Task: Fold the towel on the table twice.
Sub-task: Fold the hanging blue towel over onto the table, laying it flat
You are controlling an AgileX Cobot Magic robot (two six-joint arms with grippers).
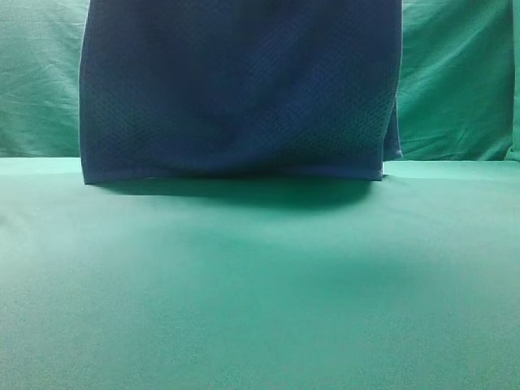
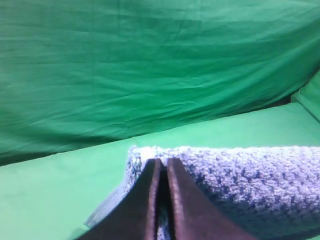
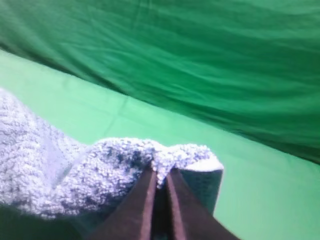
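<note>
The towel (image 1: 236, 89) hangs as a wide blue-grey waffle-weave sheet in the exterior high view, its upper part out of frame and its lower hem just touching the green table (image 1: 260, 284). Neither gripper shows in that view. In the left wrist view my left gripper (image 2: 162, 167) is shut, pinching the towel (image 2: 240, 175) at its top edge near a corner. In the right wrist view my right gripper (image 3: 159, 175) is shut on a bunched edge of the towel (image 3: 60, 170). The white tag is not visible.
A wrinkled green backdrop cloth (image 1: 455, 81) hangs behind the table (image 2: 50, 195) and fills the upper part of both wrist views. The towel casts a dark shadow (image 1: 244, 193) on the table just in front of its hem.
</note>
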